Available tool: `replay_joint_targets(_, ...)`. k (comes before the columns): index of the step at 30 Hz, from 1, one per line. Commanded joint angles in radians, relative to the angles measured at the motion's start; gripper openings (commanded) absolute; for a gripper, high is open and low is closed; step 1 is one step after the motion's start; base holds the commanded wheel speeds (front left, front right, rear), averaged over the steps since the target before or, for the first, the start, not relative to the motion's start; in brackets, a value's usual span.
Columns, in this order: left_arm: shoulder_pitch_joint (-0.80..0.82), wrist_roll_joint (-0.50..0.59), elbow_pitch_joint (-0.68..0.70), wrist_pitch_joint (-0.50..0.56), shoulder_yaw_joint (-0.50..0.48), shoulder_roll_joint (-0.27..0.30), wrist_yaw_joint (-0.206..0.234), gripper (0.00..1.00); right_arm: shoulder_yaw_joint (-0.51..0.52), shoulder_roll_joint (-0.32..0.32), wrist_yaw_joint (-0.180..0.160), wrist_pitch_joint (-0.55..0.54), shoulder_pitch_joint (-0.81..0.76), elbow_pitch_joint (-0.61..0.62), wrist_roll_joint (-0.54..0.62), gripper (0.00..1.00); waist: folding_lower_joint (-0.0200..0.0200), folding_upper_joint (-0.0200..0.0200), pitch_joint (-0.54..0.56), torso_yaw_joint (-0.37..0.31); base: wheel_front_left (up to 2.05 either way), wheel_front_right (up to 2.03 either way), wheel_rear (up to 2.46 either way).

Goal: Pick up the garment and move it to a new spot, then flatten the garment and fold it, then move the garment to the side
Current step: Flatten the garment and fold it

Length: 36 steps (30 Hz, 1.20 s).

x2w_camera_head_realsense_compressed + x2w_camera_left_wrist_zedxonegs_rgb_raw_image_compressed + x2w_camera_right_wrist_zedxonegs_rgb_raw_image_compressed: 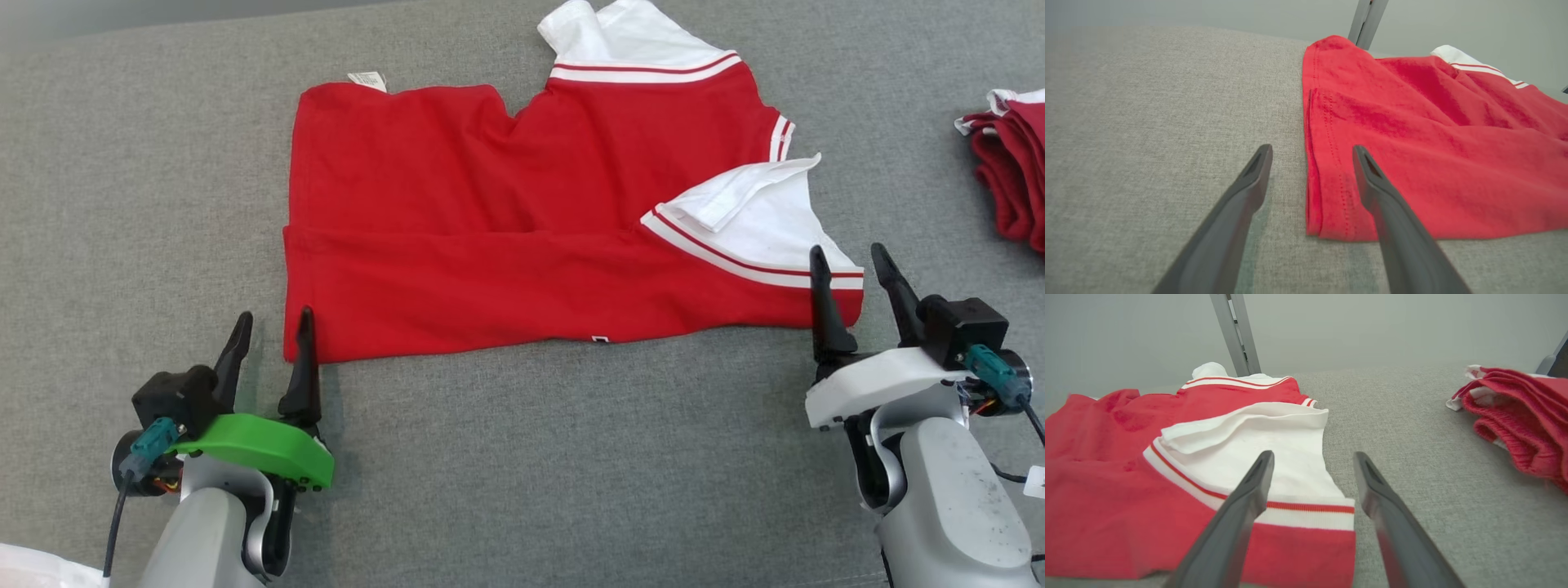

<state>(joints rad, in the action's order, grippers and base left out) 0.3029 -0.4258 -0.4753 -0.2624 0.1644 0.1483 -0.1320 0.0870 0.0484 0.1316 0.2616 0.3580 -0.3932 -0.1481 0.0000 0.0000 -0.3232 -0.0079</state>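
Along the near hem of the red-and-white shirt [457, 188], your left gripper [275, 314] and right gripper [847, 249] gape wide and empty, so pinch both corners evenly, all layers.

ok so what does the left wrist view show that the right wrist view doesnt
Left wrist view: the open left gripper, its fingers astride the stitched hem edge of the red cotton garment, which lies doubled there.
Right wrist view: the open right gripper at the corner of the garment's white sleeve with a red-striped cuff, and a pile of folded red and white clothes off to the side.
Both: the red garment, the grey woven fabric surface and a grey metal post behind.
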Motion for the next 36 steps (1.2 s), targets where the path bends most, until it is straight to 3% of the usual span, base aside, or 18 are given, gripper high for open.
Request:
replay_joint_targets(1, 0.01, -0.002, -0.013, -0.003, 0.005, 0.016, 0.003, 1.0, 0.002, 0.005, -0.002, 0.004, -0.012, -0.014, 0.007, 1.0, 0.0, 0.0, -0.01, -0.005, 0.0, 0.0, 0.0)
replay_joint_targets(17, 0.013, -0.046, -0.127, 0.002, 0.112, 0.023, 0.002, 1.0, -0.01, 0.004, -0.002, 0.001, -0.004, -0.171, 0.017, 1.0, 0.0, 0.0, -0.03, -0.011, 0.0, 0.0, 0.0)
replay_joint_targets(18, 0.011, -0.052, -0.14, 0.003, 0.13, 0.023, 0.002, 1.0, -0.024, 0.003, -0.002, 0.0, -0.009, -0.178, 0.011, 0.78, 0.0, 0.0, -0.027, -0.01, 0.0, 0.0, 0.0)
replay_joint_targets(19, 0.01, -0.059, -0.15, 0.005, 0.144, 0.022, 0.002, 1.0, -0.033, 0.002, -0.002, 0.0, -0.012, -0.182, 0.007, 0.36, 0.0, 0.0, -0.025, -0.01, 0.0, 0.0, 0.0)
replay_joint_targets(20, 0.01, -0.074, -0.162, 0.007, 0.165, 0.022, 0.002, 0.86, -0.044, 0.002, -0.001, 0.0, -0.014, -0.18, 0.002, 0.0, 0.0, 0.0, -0.023, -0.011, 0.0, 0.0, 0.0)
replay_joint_targets(21, 0.01, -0.092, -0.174, 0.008, 0.177, 0.022, 0.001, 0.43, -0.048, 0.002, -0.001, -0.001, -0.015, -0.17, -0.005, 0.0, 0.0, 0.0, -0.021, -0.011, 0.0, 0.0, 0.0)
replay_joint_targets(22, 0.015, -0.114, -0.181, 0.008, 0.183, 0.024, 0.001, 0.07, -0.048, 0.002, -0.001, -0.001, -0.016, -0.162, -0.008, 0.0, 0.0, 0.0, -0.019, -0.011, 0.0, 0.0, 0.0)
replay_joint_targets(23, 0.018, -0.122, -0.186, 0.008, 0.199, 0.026, 0.001, 0.0, -0.045, 0.003, -0.001, -0.001, -0.017, -0.157, -0.015, 0.0, 0.0, 0.0, -0.018, -0.011, 0.0, 0.0, 0.0)
replay_joint_targets(29, 0.037, -0.196, -0.181, 0.006, 0.262, 0.056, 0.001, 0.0, -0.002, 0.006, -0.002, 0.002, -0.018, -0.114, -0.068, 0.0, 0.0, 0.0, 0.016, -0.011, 0.0, 0.0, 0.0)
replay_joint_targets(36, -0.018, -0.189, -0.128, -0.002, 0.164, 0.048, 0.002, 0.0, 0.032, 0.006, -0.002, 0.002, -0.07, -0.111, -0.097, 0.0, 0.0, 0.0, 0.128, -0.006, 0.0, 0.0, 0.0)
